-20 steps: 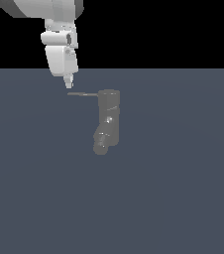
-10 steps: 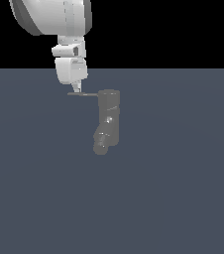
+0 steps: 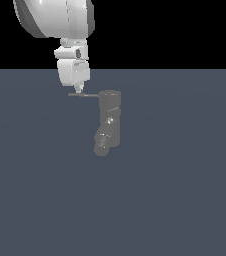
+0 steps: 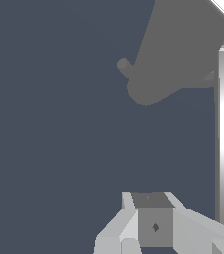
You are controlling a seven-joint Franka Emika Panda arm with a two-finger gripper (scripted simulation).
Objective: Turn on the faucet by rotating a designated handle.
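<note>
1 faucet [image 3: 109,120] stands on the table [image 3: 185,190] a little above the middle of the exterior view, a dull-grey upright cylinder with 1 stubby spout [image 3: 102,146] angled out from its lower end toward 7 o'clock. 1 handle [image 3: 84,94], a thin grey rod, sticks out from the cylinder's top toward 9 o'clock. 1 white arm [image 3: 60,20] comes down from 11 o'clock, and its 1 tool [image 3: 78,90] hangs tip-down right at the handle's outer end. Whether the tool is open or closed, I cannot tell. Seen from the wrist, the faucet [image 4: 183,49] appears as a grey mass with the tool's body [image 4: 153,225] nearby.
</note>
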